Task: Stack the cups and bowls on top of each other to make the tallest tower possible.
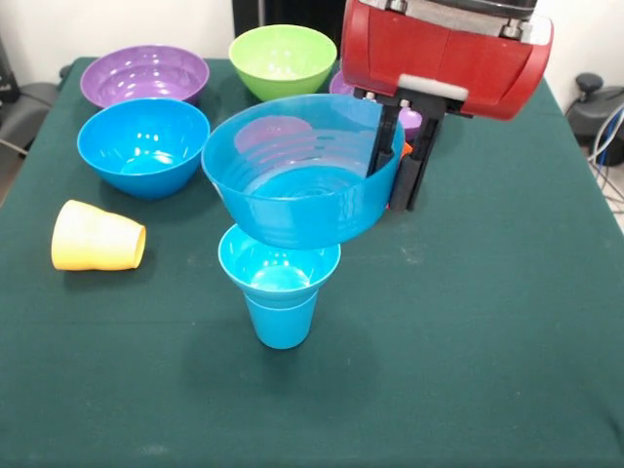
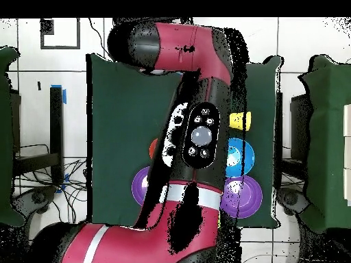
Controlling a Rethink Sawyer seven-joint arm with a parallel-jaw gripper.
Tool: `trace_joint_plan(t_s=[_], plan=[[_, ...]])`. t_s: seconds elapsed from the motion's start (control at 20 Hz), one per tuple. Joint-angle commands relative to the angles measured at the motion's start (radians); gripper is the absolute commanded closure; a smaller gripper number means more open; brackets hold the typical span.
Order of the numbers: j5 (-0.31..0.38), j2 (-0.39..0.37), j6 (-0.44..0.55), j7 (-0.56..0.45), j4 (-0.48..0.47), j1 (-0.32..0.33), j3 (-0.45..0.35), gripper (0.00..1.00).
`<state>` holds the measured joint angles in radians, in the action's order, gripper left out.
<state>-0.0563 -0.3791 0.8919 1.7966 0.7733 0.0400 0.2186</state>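
Observation:
In the front view the tower stands mid-table: a sky-blue tapered cup point(image 1: 281, 317) with a small blue bowl point(image 1: 279, 265) nested in its mouth. My gripper point(image 1: 398, 161) is shut on the right rim of a large blue bowl point(image 1: 292, 175), one finger inside and one outside. The bowl hangs tilted right over the small bowl, and I cannot tell whether they touch. The pale yellow cup point(image 1: 97, 237) lies on its side at the left. In the overhead view the arm point(image 2: 199, 137) hides the tower and gripper, and the yellow cup point(image 2: 240, 121) shows beside it.
Another blue bowl point(image 1: 143, 144), a purple bowl point(image 1: 144, 76) and a lime green bowl point(image 1: 283, 58) stand at the far side of the green table point(image 1: 487, 341). A second purple bowl point(image 1: 341, 83) and a bit of orange point(image 1: 407, 149) peek from behind the gripper.

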Motion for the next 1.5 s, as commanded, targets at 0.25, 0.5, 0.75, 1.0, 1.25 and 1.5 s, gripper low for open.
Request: trace_joint_plan(t_s=[0.25, 0.5, 0.75, 1.0, 1.25, 1.5], plan=[[0.108, 0.020, -0.015, -0.274, 0.104, 0.037, -0.159, 1.00], [0.130, 0.026, -0.007, -0.267, 0.094, 0.044, -0.169, 1.00], [0.156, 0.027, 0.003, -0.247, 0.088, 0.042, -0.161, 1.00], [0.170, 0.031, -0.008, -0.220, 0.089, 0.042, -0.163, 1.00], [0.182, 0.033, -0.018, -0.179, 0.093, 0.034, -0.150, 1.00], [0.187, 0.024, -0.049, -0.150, 0.121, 0.030, -0.141, 1.00]])
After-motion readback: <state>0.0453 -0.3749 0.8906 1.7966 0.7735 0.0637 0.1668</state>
